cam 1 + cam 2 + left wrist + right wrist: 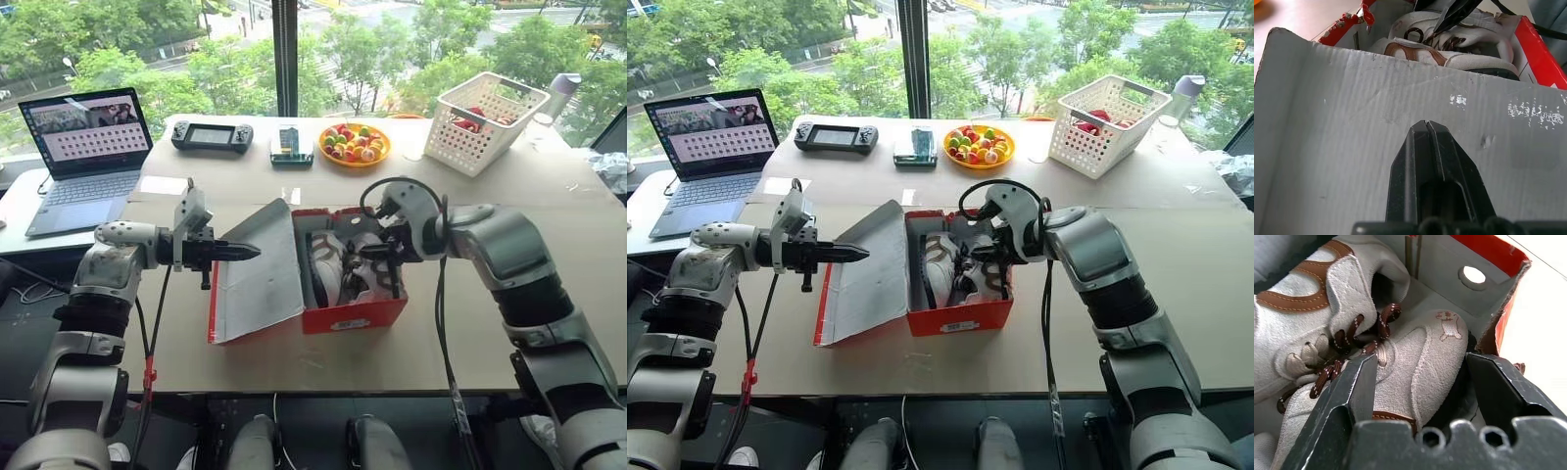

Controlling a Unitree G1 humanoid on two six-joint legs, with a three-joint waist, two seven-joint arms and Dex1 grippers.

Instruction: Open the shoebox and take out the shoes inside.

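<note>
The red shoebox [353,315] stands open at the middle of the table, its lid [260,269] tilted back to the left with the pale inside showing. My left gripper [250,252] is shut, its tip [1426,125] against the inside of the lid. Two white and grey shoes [333,264] with brown laces lie in the box. My right gripper [388,264] reaches down into the box and is open, its fingers on either side of one shoe [1435,338]: one finger [1352,387] touches the laces, and a dark gap shows beside the other.
Behind the box are a laptop [88,147], a handheld game console [213,135], a small device [292,145], an orange plate of colourful balls [355,144], a white lattice basket [487,119] and a bottle [560,93]. The table edge runs just in front of the box.
</note>
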